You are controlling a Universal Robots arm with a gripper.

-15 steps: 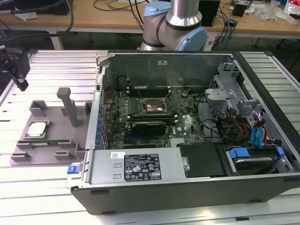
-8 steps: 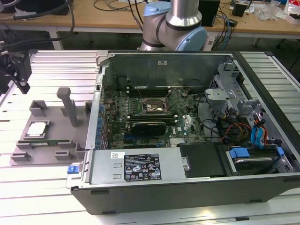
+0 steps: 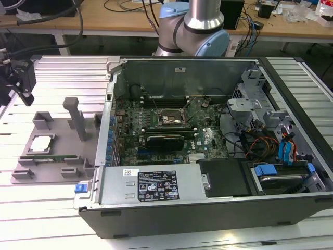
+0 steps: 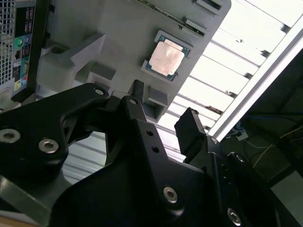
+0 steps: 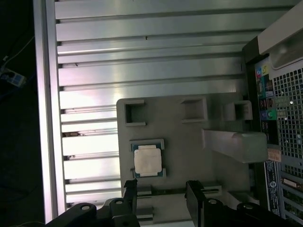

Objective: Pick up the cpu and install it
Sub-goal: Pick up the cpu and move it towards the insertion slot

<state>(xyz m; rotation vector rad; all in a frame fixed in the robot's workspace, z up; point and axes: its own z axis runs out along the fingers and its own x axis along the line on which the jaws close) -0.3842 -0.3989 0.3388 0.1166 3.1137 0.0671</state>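
— Which step is this?

— The pick-up, I'd say, and not yet made. The small flat square cpu with the silver metal top (image 3: 40, 143) lies in its recess on the grey plastic tray (image 3: 67, 156). That's at the exterior view's left, on the slatted aluminium bench (image 3: 57, 67). In the first wrist view the black gripper (image 5: 161, 191) hangs over the tray's edge, near the cpu, jaws spread and empty.

— What does the grasp call for?

— Centring over the cpu and closing on its thin edges, I reckon. The recess frame leaves little to bite.

— Room to move?

— Open bench on the outer side. The tray's tall grey post (image 3: 75, 117) stands between the cpu and the open grey-and-black computer case (image 3: 112, 185). I'd guess that wall must be cleared to reach the metal socket (image 3: 169, 119) on the green motherboard (image 3: 208, 138).
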